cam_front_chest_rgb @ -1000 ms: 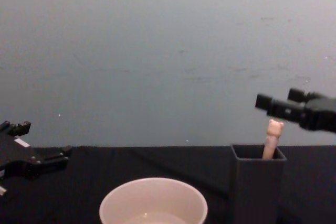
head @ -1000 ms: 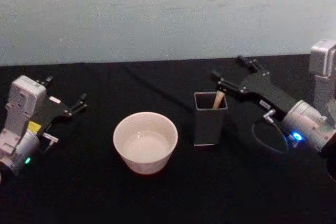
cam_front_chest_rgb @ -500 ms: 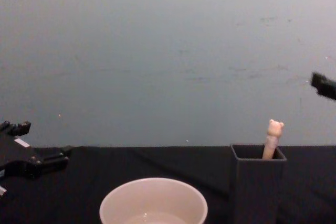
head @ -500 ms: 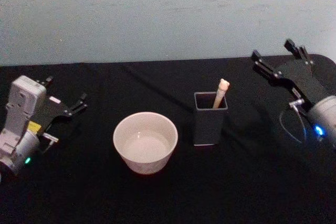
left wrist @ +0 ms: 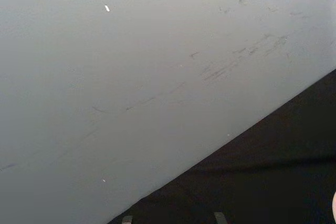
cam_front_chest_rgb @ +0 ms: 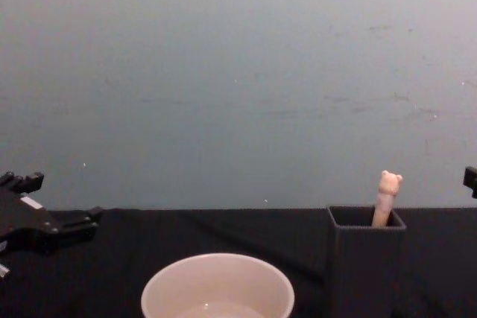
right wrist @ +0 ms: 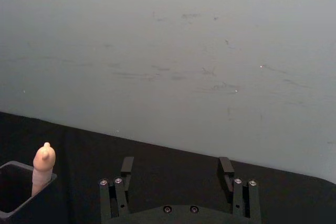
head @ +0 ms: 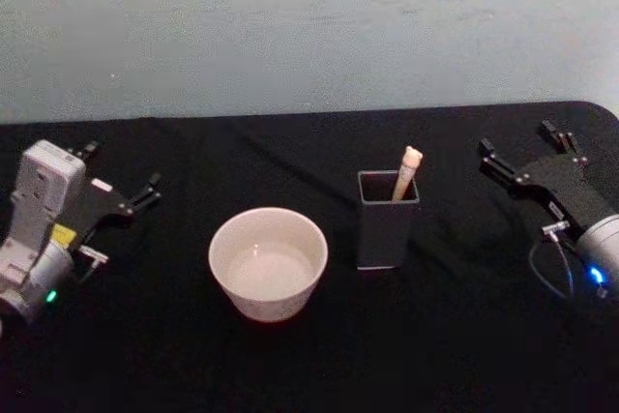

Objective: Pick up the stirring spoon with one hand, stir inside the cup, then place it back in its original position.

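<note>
A black cloth-covered surface (head: 319, 365) carries everything, with a pale grey wall behind it. Largest of the task's things is the wide round cream-white cup (head: 268, 261), standing near the middle, a little toward the robot's left. Just beside it on the robot's right, apart from it, stands the tall dark grey square-mouthed holder (head: 387, 220). In that holder rests the slim stirring spoon with a beige handle and tiny bear head (head: 407, 172); its long axis runs nearly upright, tilted slightly toward the right, and only the handle top clears the rim.

The right end effector (head: 527, 155) hangs to the right of the holder, well apart from it, its black fingers (right wrist: 126, 167) spread wide with nothing between them. The spoon therefore lies to that end effector's left. The left end effector (head: 145, 191) sits parked at the far left of the surface, beyond the cup, fingers parted and empty. The right arm looks the nearer one to the spoon, so any further grasp would most likely come from that side, closing on the handle above the rim.
</note>
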Robot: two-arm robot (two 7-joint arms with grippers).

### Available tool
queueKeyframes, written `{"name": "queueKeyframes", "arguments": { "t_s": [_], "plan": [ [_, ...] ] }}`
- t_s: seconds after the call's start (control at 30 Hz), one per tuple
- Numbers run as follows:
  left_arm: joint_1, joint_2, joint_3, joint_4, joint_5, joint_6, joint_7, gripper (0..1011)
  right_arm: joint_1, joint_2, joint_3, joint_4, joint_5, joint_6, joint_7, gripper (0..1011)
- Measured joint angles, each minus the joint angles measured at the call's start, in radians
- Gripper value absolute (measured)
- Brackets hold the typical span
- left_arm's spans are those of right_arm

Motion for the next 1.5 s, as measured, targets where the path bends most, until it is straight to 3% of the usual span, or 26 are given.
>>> {"name": "queueKeyframes", "arguments": {
  "t_s": [1.5],
  "plan": [
    [0.000, 0.000, 0.000, 0.000, 0.000, 0.000, 0.000, 1001, 0.002, 0.002, -0.005, -0.003, 0.000, -0.005, -0.002, 1004]
  ]
}}
